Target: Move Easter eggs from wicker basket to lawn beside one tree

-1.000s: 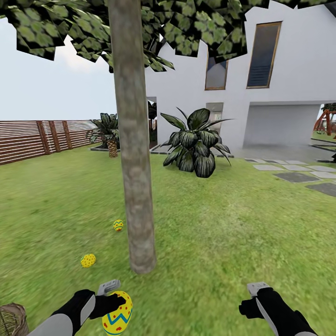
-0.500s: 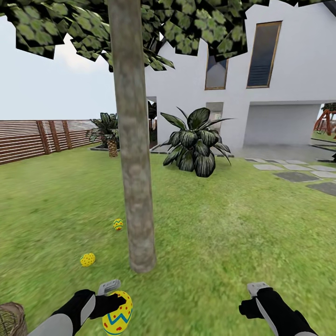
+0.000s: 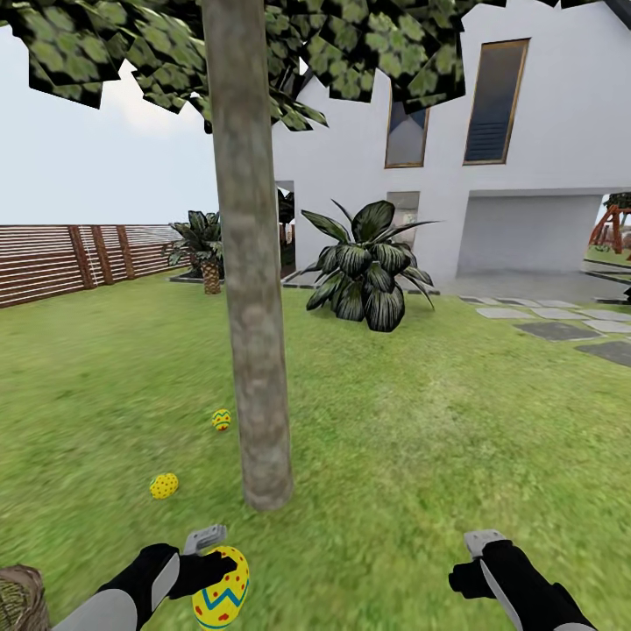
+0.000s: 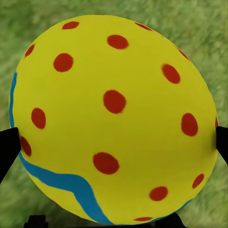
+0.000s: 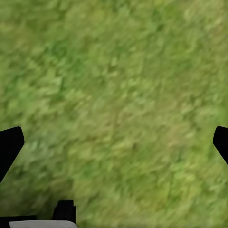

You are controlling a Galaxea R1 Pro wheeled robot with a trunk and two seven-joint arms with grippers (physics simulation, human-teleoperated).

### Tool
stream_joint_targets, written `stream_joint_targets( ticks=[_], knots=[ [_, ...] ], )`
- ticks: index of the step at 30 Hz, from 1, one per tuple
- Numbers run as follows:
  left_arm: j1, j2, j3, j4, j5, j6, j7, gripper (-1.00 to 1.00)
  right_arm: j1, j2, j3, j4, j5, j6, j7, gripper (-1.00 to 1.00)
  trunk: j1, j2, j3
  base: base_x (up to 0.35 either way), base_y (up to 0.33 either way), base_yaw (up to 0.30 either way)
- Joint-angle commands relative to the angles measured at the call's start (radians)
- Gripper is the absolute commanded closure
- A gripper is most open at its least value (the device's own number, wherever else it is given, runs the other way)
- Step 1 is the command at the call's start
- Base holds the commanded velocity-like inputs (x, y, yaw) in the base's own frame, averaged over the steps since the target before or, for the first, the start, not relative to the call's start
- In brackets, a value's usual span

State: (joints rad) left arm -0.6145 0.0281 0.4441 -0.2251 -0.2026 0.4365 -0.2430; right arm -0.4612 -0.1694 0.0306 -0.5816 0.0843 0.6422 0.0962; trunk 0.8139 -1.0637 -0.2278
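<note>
From the head camera, a garden lawn stretches toward a white house, with a thick grey-brown tree trunk rising just left of centre and broad leaves overhead. Two small yellow eggs lie on the grass near the left of the trunk: the far egg just beside it, the near egg a little farther left and nearer the robot. At the near left, the left gripper holds the third egg, yellow with red dots and a blue zigzag, above the grass and near the foot of the trunk. A sliver of the wicker basket shows at the near left corner; what is inside cannot be seen. The right gripper hangs at the near right over bare grass. A dark leafy shrub, a small palm, a slatted fence and paving stones stand well away and block nothing. From the left wrist camera, the dotted egg is pinched between black fingertips on both sides, with grass behind it. From the right wrist camera, the two fingertips stand spread wide with nothing between them but grass. This looks like the last placing step: the next move likely calls for lowering the egg to the grass by the trunk, beside the other two, and releasing gently so it does not roll.
</note>
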Motion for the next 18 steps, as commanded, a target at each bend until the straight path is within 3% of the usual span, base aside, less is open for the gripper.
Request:
stream_joint_targets(
  ticks=[1, 18],
  knots=[
    [-0.001, 0.000, 0.008, -0.002, -0.011, 0.005, -0.007, 1.00, -0.001, -0.001, 0.003, -0.001, 0.009, 0.005, 0.008, -1.00, 0.004, -0.008, -0.005, 0.000, 0.000, 0.000],
    [-0.001, 0.001, 0.008, -0.002, -0.011, 0.005, -0.007, 1.00, -0.001, -0.001, 0.003, -0.001, 0.009, 0.005, 0.007, -1.00, 0.069, -0.127, -0.058, 0.000, 0.000, 0.000]
  ],
)
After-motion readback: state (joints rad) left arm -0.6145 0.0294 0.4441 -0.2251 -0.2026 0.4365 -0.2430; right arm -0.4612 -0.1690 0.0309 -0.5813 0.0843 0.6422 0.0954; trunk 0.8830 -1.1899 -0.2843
